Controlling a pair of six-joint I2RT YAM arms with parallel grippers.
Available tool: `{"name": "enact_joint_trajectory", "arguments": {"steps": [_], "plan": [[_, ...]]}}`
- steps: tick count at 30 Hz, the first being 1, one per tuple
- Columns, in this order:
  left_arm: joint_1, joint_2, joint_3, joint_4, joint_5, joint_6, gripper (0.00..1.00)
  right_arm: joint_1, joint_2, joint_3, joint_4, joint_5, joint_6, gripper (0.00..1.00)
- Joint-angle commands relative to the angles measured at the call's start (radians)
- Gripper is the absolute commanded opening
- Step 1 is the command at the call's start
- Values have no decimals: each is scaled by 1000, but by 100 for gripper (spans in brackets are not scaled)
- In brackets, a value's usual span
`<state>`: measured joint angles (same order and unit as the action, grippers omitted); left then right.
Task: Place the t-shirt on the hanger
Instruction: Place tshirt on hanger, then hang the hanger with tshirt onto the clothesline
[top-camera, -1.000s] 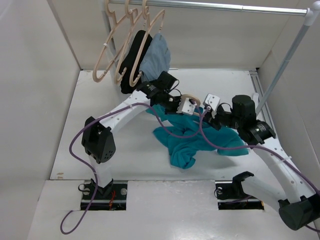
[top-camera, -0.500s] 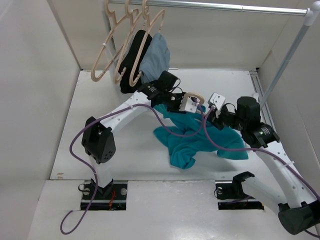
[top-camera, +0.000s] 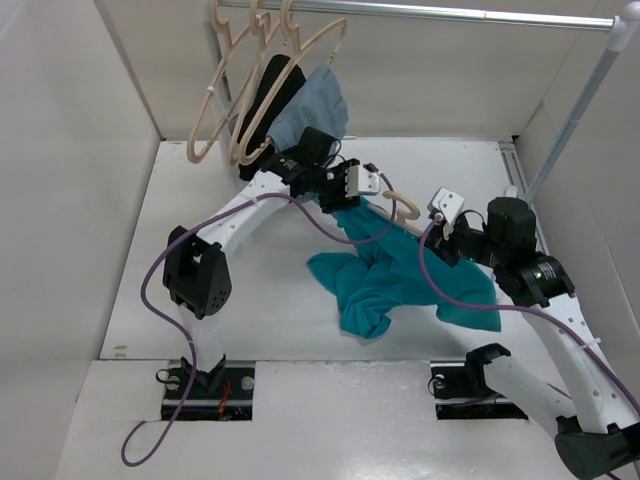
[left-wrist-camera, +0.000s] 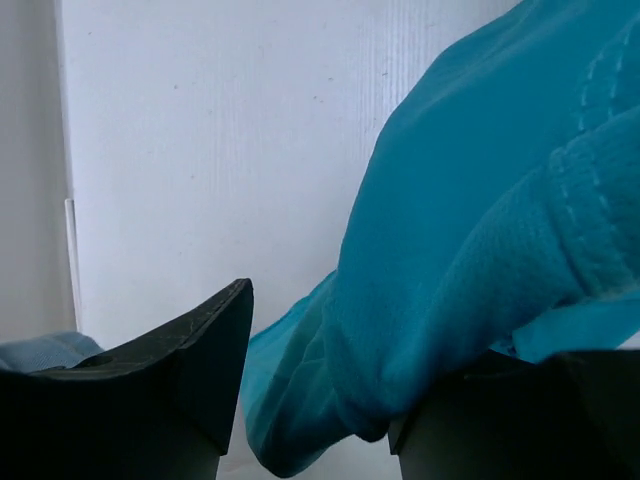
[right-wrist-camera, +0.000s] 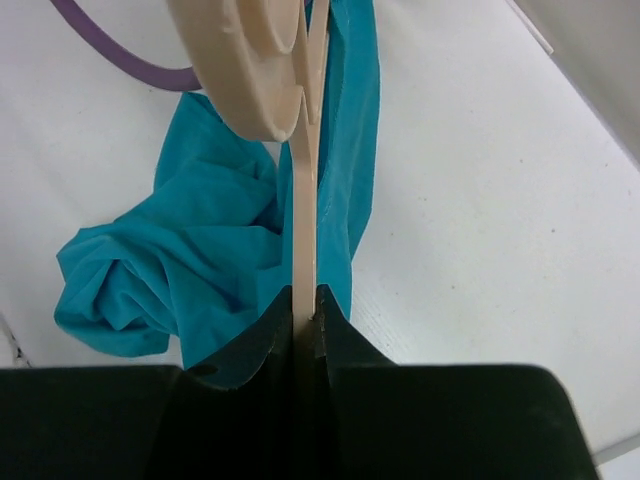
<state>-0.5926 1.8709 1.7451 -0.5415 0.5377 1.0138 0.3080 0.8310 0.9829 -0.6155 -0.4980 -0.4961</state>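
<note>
The teal t-shirt (top-camera: 390, 285) lies crumpled on the table, with one end pulled up to my left gripper (top-camera: 362, 190). In the left wrist view the jaws stand apart (left-wrist-camera: 320, 400), and the t-shirt (left-wrist-camera: 480, 200) hangs between them and over the right finger (left-wrist-camera: 520, 420). My right gripper (top-camera: 432, 218) is shut on the pale beige hanger (top-camera: 398, 203), whose hook pokes out above the shirt. In the right wrist view the hanger (right-wrist-camera: 305, 200) shows edge-on, clamped between the fingertips (right-wrist-camera: 308, 310), with the t-shirt (right-wrist-camera: 200, 250) under it.
A metal rail (top-camera: 450, 12) runs across the back on a slanted post (top-camera: 575, 110). Hangers on it bear a black garment (top-camera: 268, 100) and a grey-blue garment (top-camera: 318, 108); a bare hanger with a white tie (top-camera: 208, 105) hangs beside them. Purple cables trail from both arms.
My left gripper moved back and to the left, drawing the shirt's end up with it. My right gripper with the hanger shifted slightly right. The hanging garments swung a little.
</note>
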Motion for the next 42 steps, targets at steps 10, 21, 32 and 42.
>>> {"name": "enact_joint_trajectory", "arguments": {"steps": [10, 21, 32, 42], "plan": [[-3, -150, 60, 205, 174, -317, 100, 5, 43, 261, -53, 175, 143, 0], [-13, -236, 1, 598, 149, -868, 100, 5, 114, 465, -216, 469, 251, 0], [-23, -268, -33, 545, 81, -847, 100, -61, 289, 961, -343, 731, 261, 0], [-32, -375, -188, 496, -14, -787, 100, -61, 416, 1146, -187, 852, 232, 0]]}}
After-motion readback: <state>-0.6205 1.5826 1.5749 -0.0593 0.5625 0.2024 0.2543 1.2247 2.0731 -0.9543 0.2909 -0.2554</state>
